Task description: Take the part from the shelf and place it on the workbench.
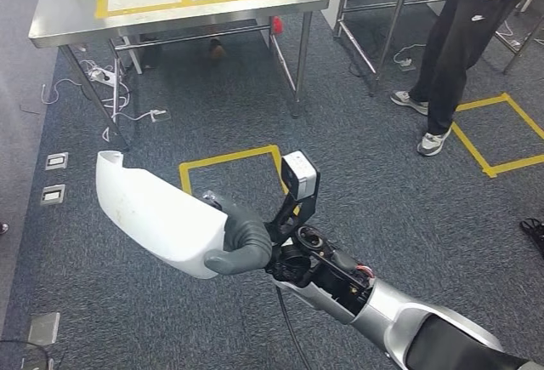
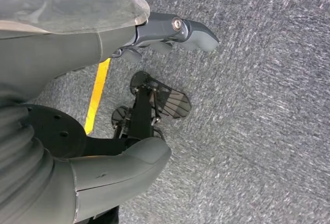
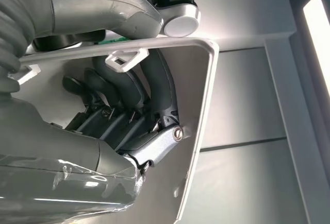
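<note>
Currently right hand [image 1: 240, 242] clenched on one end of white part [image 1: 154, 217], fingers [image 3: 128, 95] curled inside its shell, held over carpet | left hand [image 2: 116, 105] hangs released, holding nothing | risk: long overhang could twist out of your grip before the steel tabletop [image 1: 173, 13] ahead

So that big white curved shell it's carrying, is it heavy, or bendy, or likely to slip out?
The white shell is probably stiff: it juts well past the right hand without sagging. It looks light for its size, since the right wrist view shows a thin-walled hollow piece. Its smooth, glossy surface could slip or swing, being gripped at one end only.
</note>
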Tool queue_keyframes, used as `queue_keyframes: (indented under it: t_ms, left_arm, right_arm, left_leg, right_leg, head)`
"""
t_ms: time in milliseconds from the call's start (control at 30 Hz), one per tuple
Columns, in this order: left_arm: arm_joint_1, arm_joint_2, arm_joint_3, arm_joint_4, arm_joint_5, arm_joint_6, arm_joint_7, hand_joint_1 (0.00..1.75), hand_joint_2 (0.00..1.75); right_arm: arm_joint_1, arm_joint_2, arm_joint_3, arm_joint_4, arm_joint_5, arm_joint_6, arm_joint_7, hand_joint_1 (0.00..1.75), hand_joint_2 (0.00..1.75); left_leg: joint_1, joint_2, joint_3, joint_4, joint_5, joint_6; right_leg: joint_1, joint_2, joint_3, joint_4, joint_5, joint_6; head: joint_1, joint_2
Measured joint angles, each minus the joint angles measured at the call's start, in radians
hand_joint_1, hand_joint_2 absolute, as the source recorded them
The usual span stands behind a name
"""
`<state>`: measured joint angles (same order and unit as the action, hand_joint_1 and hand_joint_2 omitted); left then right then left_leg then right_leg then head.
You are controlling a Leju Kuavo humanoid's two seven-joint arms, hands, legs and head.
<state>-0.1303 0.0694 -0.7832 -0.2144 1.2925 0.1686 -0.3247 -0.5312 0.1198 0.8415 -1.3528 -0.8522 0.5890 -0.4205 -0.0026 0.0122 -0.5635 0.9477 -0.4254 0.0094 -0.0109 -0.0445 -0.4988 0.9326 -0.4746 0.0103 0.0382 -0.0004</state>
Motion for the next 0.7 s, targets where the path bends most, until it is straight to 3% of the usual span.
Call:
queue_keyframes:
  t_ms: [700]
  left_arm:
    - [0.002, 0.000, 0.000, 0.000, 0.013, 0.000, -0.002, 0.00, 1.75]
  right_arm:
    - [-0.006, 0.000, 0.008, 0.021, 0.051, -0.013, -0.007, 1.66, 1.75]
  left_leg:
    - [0.002, 0.000, 0.002, -0.003, 0.000, -0.001]
  right_leg:
    - [0.002, 0.000, 0.001, 0.000, -0.001, 0.001]
  head:
    - [-0.005, 0.000]
